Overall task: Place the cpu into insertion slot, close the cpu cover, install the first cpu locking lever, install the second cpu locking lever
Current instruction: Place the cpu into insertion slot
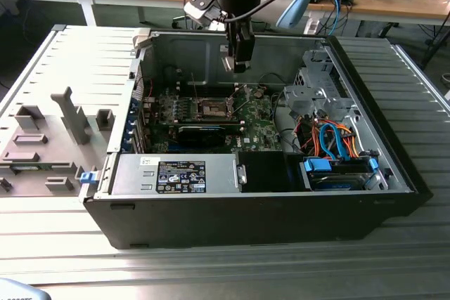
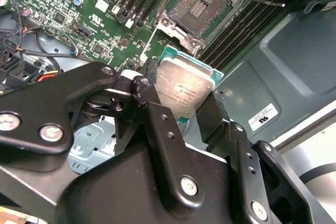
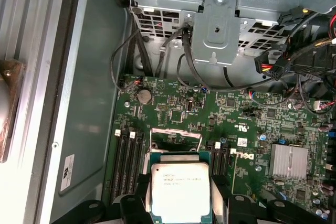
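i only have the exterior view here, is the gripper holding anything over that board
Observer: Yes. In both wrist views the gripper is shut on the cpu, clamping two opposite edges.
Operator: which face is showing
Observer: Its silvery metal face is turned toward the wrist cameras.
Operator: and where it's going, anything in there
Observer: No. In the second wrist view the insertion slot is empty, its dark centre bare, and the cpu is apart from it.
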